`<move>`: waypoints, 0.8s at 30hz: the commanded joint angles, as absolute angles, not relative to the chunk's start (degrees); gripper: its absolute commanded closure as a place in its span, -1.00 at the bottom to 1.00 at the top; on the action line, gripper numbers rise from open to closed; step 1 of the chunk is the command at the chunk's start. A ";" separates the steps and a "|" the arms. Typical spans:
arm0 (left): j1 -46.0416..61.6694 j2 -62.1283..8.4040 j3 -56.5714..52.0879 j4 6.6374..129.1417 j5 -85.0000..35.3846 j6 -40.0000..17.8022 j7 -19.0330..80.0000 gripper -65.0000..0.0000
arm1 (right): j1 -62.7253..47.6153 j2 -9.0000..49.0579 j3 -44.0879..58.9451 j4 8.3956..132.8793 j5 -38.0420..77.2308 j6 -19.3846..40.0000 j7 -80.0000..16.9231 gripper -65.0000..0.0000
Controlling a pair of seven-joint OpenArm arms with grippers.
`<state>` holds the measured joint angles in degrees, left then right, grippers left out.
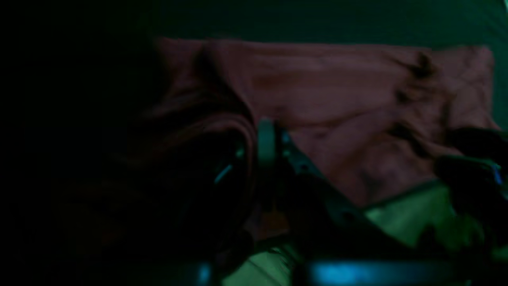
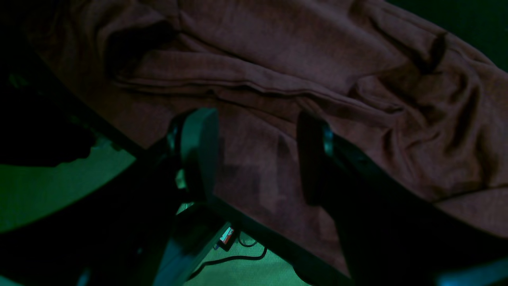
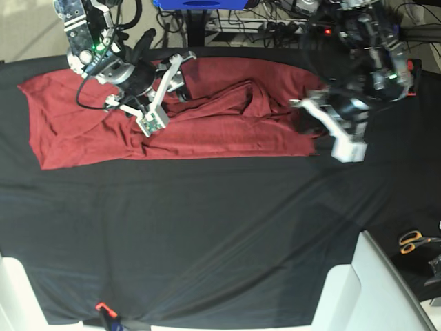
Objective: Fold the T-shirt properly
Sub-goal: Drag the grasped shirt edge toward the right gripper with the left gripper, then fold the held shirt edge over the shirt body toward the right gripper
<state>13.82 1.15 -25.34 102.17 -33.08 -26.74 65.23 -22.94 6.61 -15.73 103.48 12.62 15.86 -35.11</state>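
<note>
Left hand [image 1: 266, 137] pinched shut on T-shirt [image 3: 227, 124] edge; right hand [image 2: 258, 155] half open above fabric.

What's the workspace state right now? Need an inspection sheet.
Surface: table under a black cloth, mostly bare apart from the shirt.
Job's things: red shirt lies along the far edge, rumpled in the middle, one end spread flat; not folded yet.
Clutter: orange-handled scissors at the edge, on the cloth.
End effectors: left end effector shut, with shirt fabric bunched beside it; whether it holds the fabric cannot be told. Right end effector open over the shirt, nothing between its fingers.
Cables: bundle behind the table; one loose cable on the floor.
Surroundings: white panels at the near corners.
</note>
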 commanded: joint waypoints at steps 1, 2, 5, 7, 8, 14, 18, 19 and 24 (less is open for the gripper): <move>13.49 1.63 -23.96 103.25 -34.51 -26.68 64.40 1.00 | -22.99 6.64 -15.08 104.66 13.14 16.04 -33.98 0.08; 13.41 2.33 -22.55 103.25 -34.51 -26.24 64.40 1.00 | -23.08 6.64 -14.55 104.66 13.14 16.04 -33.98 0.08; 12.79 4.09 -18.59 103.08 -34.51 -24.92 64.40 1.00 | -23.16 6.64 -12.00 104.66 13.14 16.04 -33.98 0.08; 12.70 5.05 -15.78 102.99 -34.15 -24.40 64.31 1.00 | -23.25 6.55 -9.89 105.01 13.76 16.04 -33.98 0.08; 12.70 5.41 -14.02 102.81 -34.15 -23.96 64.22 1.00 | -23.25 6.55 -8.31 105.45 15.43 16.04 -33.98 0.08; 11.56 6.29 -4.70 102.64 -34.42 -18.07 60.26 1.00 | -23.96 6.90 2.95 107.47 28.00 16.13 -33.98 0.08; 9.36 6.37 -1.10 101.67 -34.51 -16.84 60.18 1.00 | -23.78 7.16 7.25 107.30 30.37 16.22 -34.07 0.08; 8.84 6.37 0.04 100.70 -34.59 -16.84 60.18 1.00 | -23.87 7.16 7.69 107.30 30.46 16.22 -34.07 0.08; 5.85 6.46 4.88 94.02 -34.33 -16.84 59.74 1.00 | -23.96 7.16 7.87 107.38 30.46 16.22 -34.24 0.08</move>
<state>6.42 6.22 4.95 92.97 -33.01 -16.47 60.58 -24.05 6.76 7.66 106.19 29.63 15.86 -35.57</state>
